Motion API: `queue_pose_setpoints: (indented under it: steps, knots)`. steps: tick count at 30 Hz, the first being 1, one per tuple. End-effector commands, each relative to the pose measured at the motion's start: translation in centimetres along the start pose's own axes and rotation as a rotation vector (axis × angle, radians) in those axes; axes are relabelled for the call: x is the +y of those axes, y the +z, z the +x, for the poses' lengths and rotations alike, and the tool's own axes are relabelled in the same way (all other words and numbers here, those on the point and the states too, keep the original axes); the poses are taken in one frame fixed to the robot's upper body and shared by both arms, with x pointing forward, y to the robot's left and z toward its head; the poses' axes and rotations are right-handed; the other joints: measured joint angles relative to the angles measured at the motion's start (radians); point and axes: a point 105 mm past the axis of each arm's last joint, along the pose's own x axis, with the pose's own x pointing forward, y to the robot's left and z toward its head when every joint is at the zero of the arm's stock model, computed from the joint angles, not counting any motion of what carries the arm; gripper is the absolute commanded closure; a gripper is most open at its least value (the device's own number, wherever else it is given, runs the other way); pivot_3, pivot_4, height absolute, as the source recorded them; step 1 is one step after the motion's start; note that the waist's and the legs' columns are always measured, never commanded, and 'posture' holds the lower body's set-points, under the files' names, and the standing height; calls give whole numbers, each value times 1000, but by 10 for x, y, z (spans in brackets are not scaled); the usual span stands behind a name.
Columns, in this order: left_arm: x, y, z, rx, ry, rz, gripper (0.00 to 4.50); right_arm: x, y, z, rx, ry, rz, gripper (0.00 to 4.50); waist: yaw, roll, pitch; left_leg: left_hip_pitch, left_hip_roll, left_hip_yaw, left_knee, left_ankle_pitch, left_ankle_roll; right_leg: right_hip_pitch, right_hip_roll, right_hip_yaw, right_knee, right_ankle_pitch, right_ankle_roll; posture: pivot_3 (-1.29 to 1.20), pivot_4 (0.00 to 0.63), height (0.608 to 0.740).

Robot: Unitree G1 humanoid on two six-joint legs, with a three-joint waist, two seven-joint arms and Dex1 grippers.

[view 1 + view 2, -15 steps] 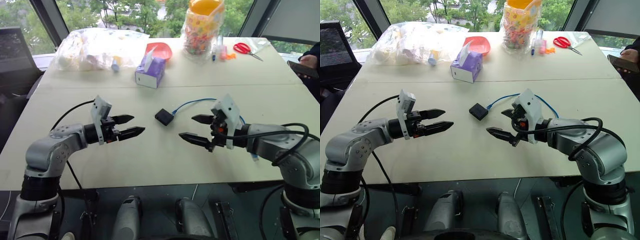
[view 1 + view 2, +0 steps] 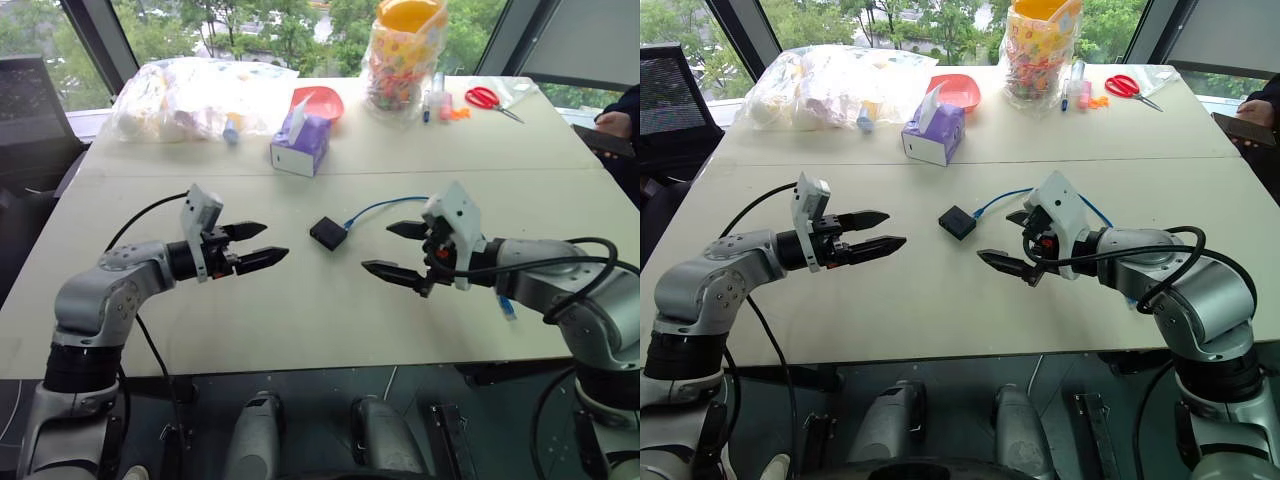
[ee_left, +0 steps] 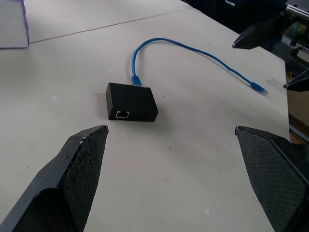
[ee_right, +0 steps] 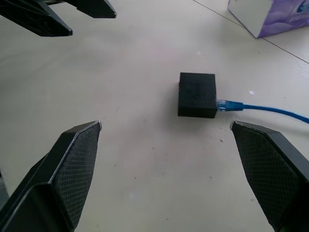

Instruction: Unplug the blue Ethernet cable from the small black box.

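Observation:
The small black box [image 2: 328, 233] lies flat on the beige table [image 2: 300, 320], between my two grippers. The blue Ethernet cable [image 2: 385, 205] is plugged into the box's far side and curves off to the right, behind my right arm; its free end [image 3: 257, 88] rests on the table. An empty port [image 3: 122, 114] shows on the box's side that faces my left gripper. My left gripper [image 2: 277, 242] hovers open to the left of the box, fingers [image 3: 82, 159] pointing at it. My right gripper [image 2: 376, 247] hovers open to the right, touching neither box nor cable.
At the back of the table stand a purple tissue box [image 2: 300, 142], a red bowl [image 2: 322, 100], a clear bag of items [image 2: 195, 95], a bag of colourful sweets [image 2: 403, 55], pens [image 2: 436, 100] and red scissors [image 2: 487, 97]. A person's hand [image 2: 612, 122] is at the right edge.
Both grippers have barely moved, still open. The box and cable have not moved.

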Motion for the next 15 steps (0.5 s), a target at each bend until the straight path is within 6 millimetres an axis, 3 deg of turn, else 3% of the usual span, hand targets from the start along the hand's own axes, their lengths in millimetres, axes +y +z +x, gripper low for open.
queue_pose_setpoints:
  steps: [1, 15]
  knots:
    - [-7, 12, 1, -11, -25, 50, 49, -3, 11, -1, -30, -11, -66, 0, 0, 0, 0, 0, 0, 0, 0, 0, 0, 0, 0, 0, 0, 0, 0, 0, 150, 735]
    - [-13, 16, 17, -30, -13, 56, 49, -35, 19, 21, 52, 65, -249, 0, -2, 0, 0, -1, 0, 0, 3, 0, 0, 0, 0, 0, 1, 1, 1, 0, 150, 735]
